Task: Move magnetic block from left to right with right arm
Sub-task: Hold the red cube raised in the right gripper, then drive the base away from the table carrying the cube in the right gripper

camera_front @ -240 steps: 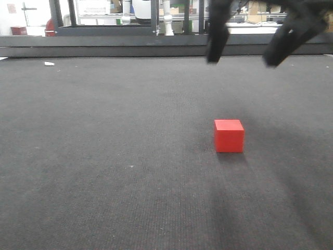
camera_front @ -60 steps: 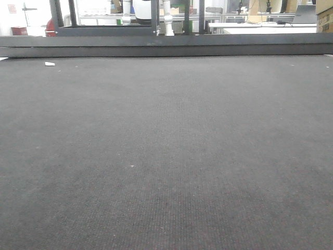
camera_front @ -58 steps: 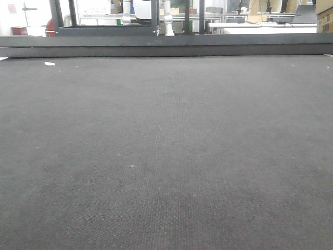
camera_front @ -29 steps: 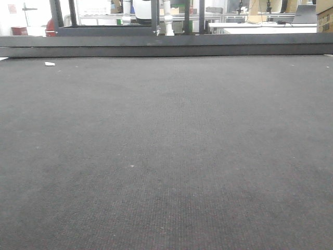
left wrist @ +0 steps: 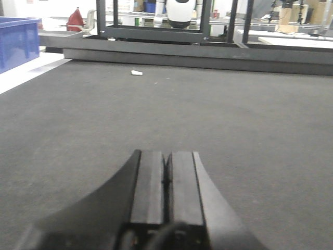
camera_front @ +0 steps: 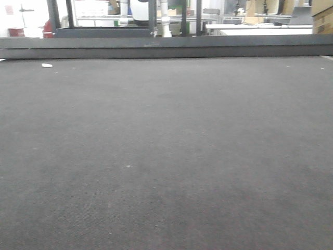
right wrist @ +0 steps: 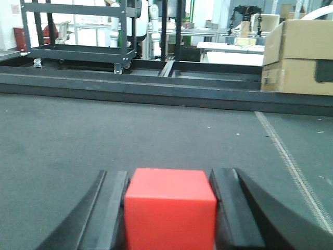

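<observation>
We've got the magnetic block [right wrist: 170, 213] clamped in the right gripper [right wrist: 169, 182] - one finger flat on each side face, block approx. centred between them. It doesn't show in the front view at all, so it sits outside that frame, and we can't tell how high it is above the mat [camera_front: 166, 156]. The left gripper [left wrist: 166, 156] has its fingers pressed together on nothing and hovers well above the mat.

Main risks as we judge them:
- Slip: the faces look smooth and the hold is friction only - a quick swing or jolt could let the block twist or drop.
- Letting go too high: it would likely bounce or roll off the spot.
- Overshoot to the right: the cardboard box [right wrist: 302, 57] stands near the far right edge, w/ little room beyond it.
</observation>
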